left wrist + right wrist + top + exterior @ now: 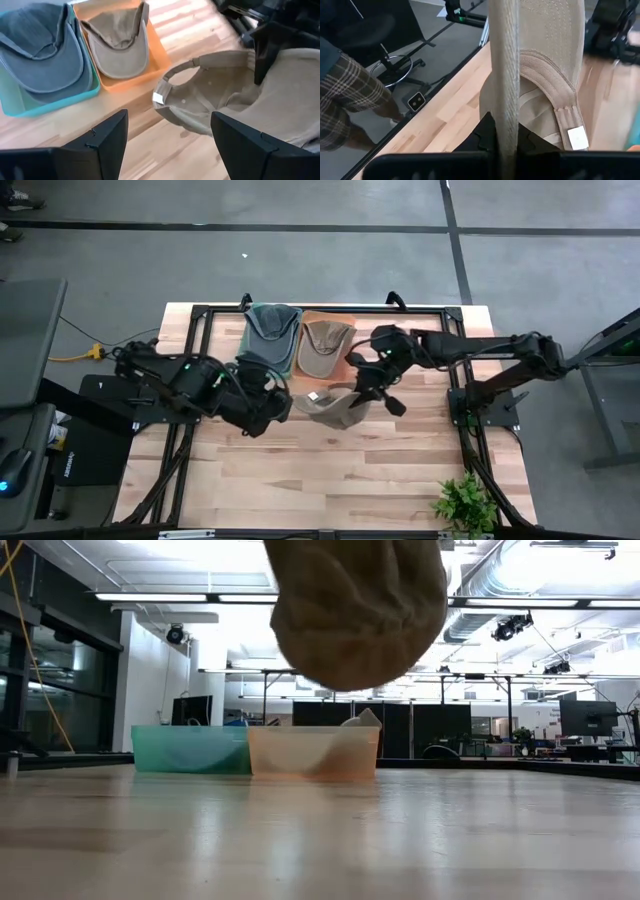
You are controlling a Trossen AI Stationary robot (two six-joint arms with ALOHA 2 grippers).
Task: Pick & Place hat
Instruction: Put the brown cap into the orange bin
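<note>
A beige hat [330,406] hangs clear of the wooden table, inside up, with my right gripper [371,386] shut on it. In the low view, the hat [356,610] floats above the tabletop. My left gripper [169,145] stands open just left of the hat and touches nothing. A grey-green hat [271,333] lies in the teal bin [60,102]. A khaki hat [324,347] lies in the orange bin [131,81] beside it. My right gripper pinches the hat's brim [504,95] between its two fingers, the brim edge-on between them. The fingers come from the table's right, slanting downward. The hat is lifted clear; its crown and back strap [576,131] reach out beyond the fingers.
The two bins stand side by side at the table's far edge, left of centre. A potted plant [465,504] stands at the near right corner. A person's plaid-clad leg [342,102] and a chair base show beyond the table's edge.
</note>
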